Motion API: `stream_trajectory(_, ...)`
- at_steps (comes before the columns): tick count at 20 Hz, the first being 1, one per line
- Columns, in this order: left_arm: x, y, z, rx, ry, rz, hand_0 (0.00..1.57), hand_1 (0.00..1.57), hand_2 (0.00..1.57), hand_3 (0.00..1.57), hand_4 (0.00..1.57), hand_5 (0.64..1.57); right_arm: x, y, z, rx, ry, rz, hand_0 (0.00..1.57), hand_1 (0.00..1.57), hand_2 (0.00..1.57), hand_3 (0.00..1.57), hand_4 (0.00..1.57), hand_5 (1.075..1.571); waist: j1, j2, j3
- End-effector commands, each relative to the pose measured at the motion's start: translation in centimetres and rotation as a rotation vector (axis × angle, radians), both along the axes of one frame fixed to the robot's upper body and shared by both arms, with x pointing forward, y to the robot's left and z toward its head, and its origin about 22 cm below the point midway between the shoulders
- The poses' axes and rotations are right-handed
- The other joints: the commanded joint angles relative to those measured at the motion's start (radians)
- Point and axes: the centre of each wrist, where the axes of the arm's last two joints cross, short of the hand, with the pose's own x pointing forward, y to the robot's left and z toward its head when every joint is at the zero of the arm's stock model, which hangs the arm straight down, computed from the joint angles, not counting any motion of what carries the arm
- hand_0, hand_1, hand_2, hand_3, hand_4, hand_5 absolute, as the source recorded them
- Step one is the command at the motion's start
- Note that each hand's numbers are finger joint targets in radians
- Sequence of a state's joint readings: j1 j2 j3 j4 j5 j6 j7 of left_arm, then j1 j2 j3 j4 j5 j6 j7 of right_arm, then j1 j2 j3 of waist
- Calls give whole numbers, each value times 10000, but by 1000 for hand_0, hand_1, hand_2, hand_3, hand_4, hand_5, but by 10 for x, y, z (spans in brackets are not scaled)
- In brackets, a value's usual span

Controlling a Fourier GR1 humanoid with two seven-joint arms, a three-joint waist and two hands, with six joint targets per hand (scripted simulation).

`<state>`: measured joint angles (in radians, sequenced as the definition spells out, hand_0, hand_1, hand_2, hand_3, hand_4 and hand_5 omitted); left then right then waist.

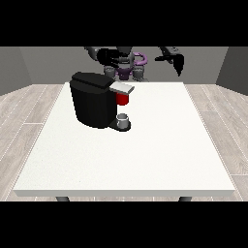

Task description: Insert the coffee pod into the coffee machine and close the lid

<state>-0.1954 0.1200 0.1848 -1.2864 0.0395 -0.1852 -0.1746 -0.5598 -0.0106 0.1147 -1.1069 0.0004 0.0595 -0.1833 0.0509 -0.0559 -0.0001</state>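
**Grey cup at the black machine**

White table (145, 164) comes closest to us, wide and flat. On it, toward ten o'clock from the middle, stands the black coffee machine (94, 104). Its grey lid (122, 87) sticks out at three o'clock. Under the lid is a red thing at the machine (123, 99). Below that, a small grey thing (123, 117) sits on the machine's base; I cannot tell if it is the pod.

Far back, the hand at the view's left (110, 58) is above the machine. The hand at the view's right (178, 63) hangs at one o'clock. I cannot tell how either hand is held.
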Motion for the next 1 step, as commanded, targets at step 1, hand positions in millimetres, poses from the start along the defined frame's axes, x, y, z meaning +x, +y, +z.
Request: stream_trajectory(1,-13,-8,-14,-307,295,273,0,0,0,0,192,1571,-37,-14,-46,868,930,-448,0,0,0,0,157,1571,-491,-618,4)
